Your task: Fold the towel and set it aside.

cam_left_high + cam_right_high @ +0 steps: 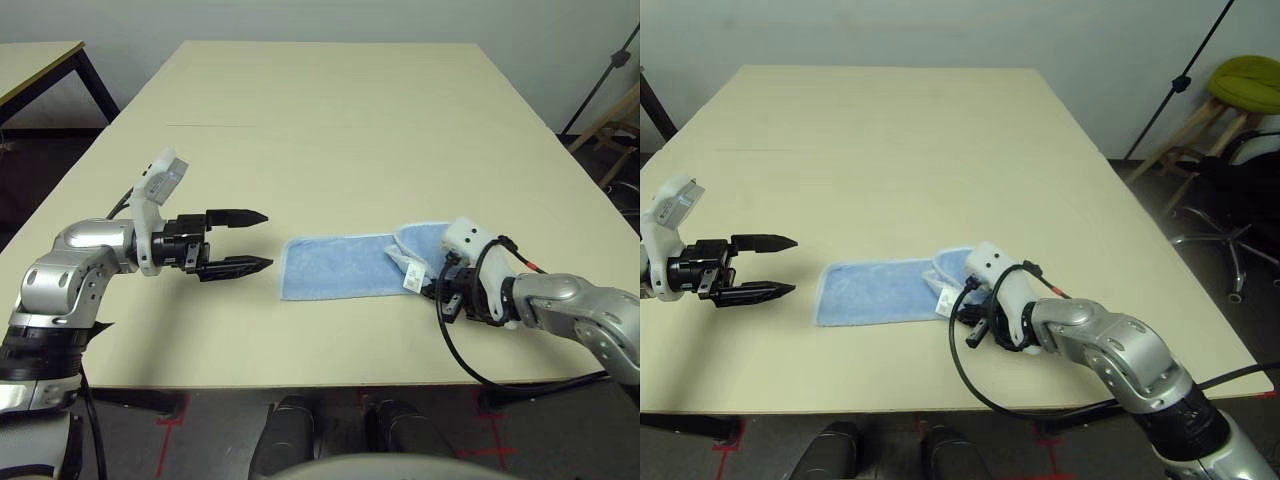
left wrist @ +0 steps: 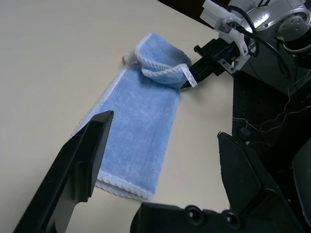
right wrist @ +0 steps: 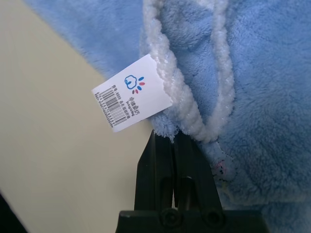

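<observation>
1. The light blue towel lies as a long folded strip on the cream table, stretched between the two claws, its near long edge running roughly along the table's front edge.
2. The right claw is shut, its two black fingers pressed together on the towel's white stitched edging right beside the small white label. That end of the towel is lifted and curled over onto itself.
3. The left claw stands wide open, holding nothing, its fingertips aimed across at the towel's free short edge. Bare table shows between those tips and that edge; they are near but apart.
4. The free short edge lies flat on the table, its white scalloped stitching facing the left claw.
5. Beyond both claws the table runs bare to its far edge, with open room on that side of the towel.
6. On the near side of the towel, a narrower band of bare table separates its long edge from the table's front edge.
</observation>
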`<state>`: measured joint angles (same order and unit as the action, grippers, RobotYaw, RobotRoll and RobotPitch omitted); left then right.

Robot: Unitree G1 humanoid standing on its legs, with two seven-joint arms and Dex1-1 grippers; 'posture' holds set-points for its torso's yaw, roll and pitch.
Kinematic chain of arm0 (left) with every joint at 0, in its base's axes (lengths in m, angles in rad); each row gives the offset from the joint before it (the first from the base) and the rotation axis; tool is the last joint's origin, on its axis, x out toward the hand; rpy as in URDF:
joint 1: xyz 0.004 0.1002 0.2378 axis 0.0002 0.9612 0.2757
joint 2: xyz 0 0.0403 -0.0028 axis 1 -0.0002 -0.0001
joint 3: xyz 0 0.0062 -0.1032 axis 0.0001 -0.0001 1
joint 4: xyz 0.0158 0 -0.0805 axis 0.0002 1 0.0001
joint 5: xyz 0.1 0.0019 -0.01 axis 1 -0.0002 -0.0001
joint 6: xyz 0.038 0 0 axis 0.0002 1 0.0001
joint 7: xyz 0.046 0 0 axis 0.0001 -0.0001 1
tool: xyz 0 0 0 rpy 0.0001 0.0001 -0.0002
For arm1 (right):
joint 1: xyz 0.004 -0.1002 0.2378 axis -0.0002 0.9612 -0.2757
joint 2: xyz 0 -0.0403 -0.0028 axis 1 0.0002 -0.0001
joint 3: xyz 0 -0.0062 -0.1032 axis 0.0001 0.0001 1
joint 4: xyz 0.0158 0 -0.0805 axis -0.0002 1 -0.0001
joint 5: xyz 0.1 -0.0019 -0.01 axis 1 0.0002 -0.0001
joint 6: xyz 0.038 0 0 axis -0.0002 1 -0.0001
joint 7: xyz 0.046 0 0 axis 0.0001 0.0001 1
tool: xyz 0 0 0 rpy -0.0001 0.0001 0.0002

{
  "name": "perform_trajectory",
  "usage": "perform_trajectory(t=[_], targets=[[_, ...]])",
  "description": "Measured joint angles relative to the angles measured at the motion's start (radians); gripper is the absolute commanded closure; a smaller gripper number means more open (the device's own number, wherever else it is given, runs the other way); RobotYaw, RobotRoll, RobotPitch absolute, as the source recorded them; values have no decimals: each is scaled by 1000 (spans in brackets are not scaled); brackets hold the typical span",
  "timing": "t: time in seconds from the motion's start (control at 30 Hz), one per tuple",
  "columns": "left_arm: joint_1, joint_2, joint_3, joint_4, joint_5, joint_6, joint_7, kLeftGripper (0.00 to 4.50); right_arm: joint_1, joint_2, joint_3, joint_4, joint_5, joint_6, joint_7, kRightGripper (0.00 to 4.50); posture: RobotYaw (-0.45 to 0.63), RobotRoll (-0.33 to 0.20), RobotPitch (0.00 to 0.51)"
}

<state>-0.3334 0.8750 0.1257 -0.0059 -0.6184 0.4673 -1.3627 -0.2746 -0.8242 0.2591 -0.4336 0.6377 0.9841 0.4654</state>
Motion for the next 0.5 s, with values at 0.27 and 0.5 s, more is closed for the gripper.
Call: perform_trajectory(t=[0.27,0.5], targets=[[-32,-19,-2,-20,-6,81,81,0,-19,60,-93,-10,105,130,100,1613,117,0,69],[-93,-41,-20,-36,-2,138,154,0,-99,-55,-311,-29,341,284,261,40,110,0,70]])
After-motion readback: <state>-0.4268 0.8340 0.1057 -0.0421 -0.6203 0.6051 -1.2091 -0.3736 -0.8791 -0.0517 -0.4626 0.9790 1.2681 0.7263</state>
